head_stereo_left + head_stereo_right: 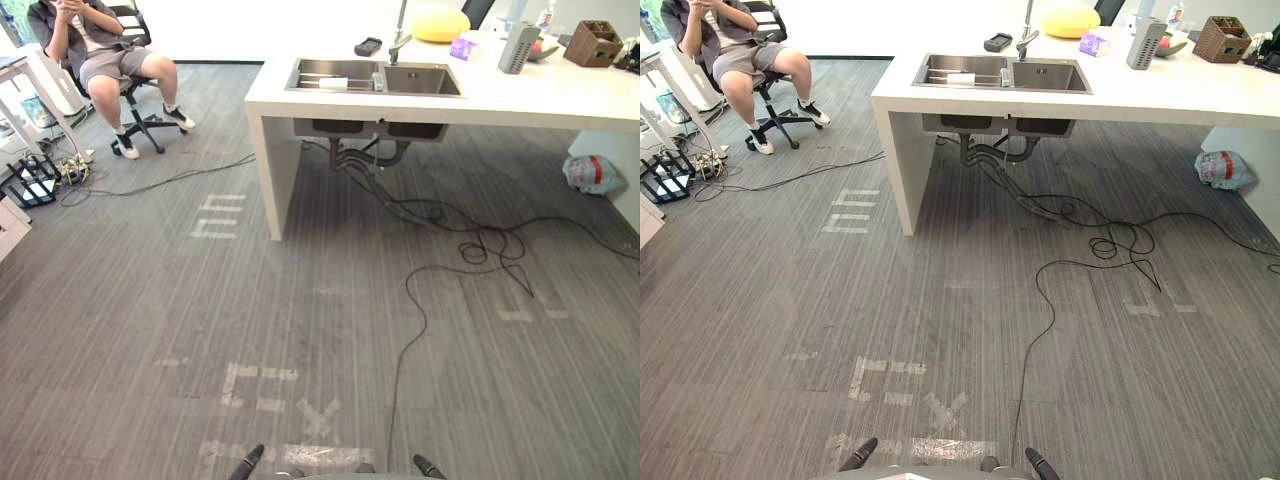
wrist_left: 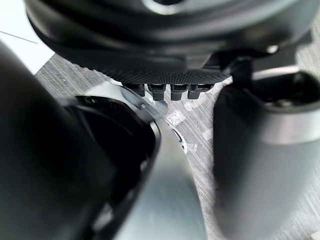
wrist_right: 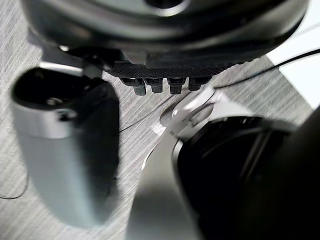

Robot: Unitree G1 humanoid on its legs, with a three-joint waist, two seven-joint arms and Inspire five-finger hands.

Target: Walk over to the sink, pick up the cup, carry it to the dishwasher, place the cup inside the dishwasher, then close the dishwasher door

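A white counter (image 1: 520,95) stands far ahead with a steel double sink (image 1: 420,80) set into it and a tap (image 1: 399,40) behind. A pale item (image 1: 333,83) lies in the left basin and a small grey thing (image 1: 378,82) sits on the divider; I cannot tell which is the cup. My left hand (image 2: 165,90) hangs by my side over the grey floor, fingers relaxed, nothing in it. My right hand (image 3: 160,85) hangs the same way, also holding nothing.
A person sits on an office chair (image 1: 140,110) at the far left. Black cables (image 1: 420,300) trail across the floor from under the sink. A plastic bag (image 1: 592,173) lies at the right. A yellow object (image 1: 440,25) and a wooden box (image 1: 592,43) stand on the counter.
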